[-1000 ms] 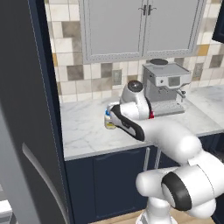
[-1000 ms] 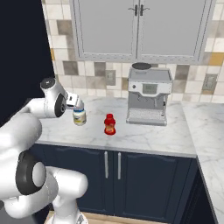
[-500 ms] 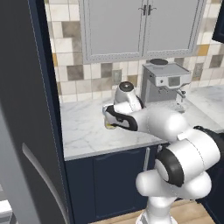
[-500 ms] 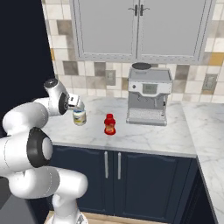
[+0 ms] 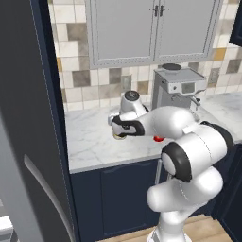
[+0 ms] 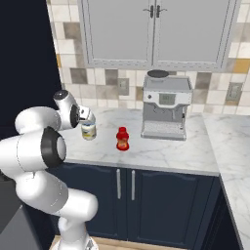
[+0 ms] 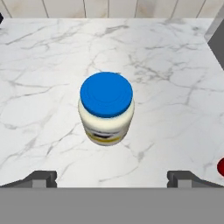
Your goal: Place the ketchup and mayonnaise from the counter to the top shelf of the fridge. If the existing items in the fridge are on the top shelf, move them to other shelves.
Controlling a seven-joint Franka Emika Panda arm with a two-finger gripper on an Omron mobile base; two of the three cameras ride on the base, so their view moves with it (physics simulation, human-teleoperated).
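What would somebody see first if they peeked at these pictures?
The big white robot arm bending over the marble counter, its open tool poised above the mayonnaise jar with its bright blue lid. Beside the jar stands the little red ketchup, with a silver coffee machine behind.

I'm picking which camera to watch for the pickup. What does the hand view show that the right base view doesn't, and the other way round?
Hand view alone: the mayonnaise jar's blue lid from above, centred between the open gripper's fingertips. Right base view alone: the whole ketchup bottle, the coffee machine, the wall cabinets, and the arm over the jar. Both share the jar standing on the marble counter, with the ketchup cut to a red sliver in the hand view.
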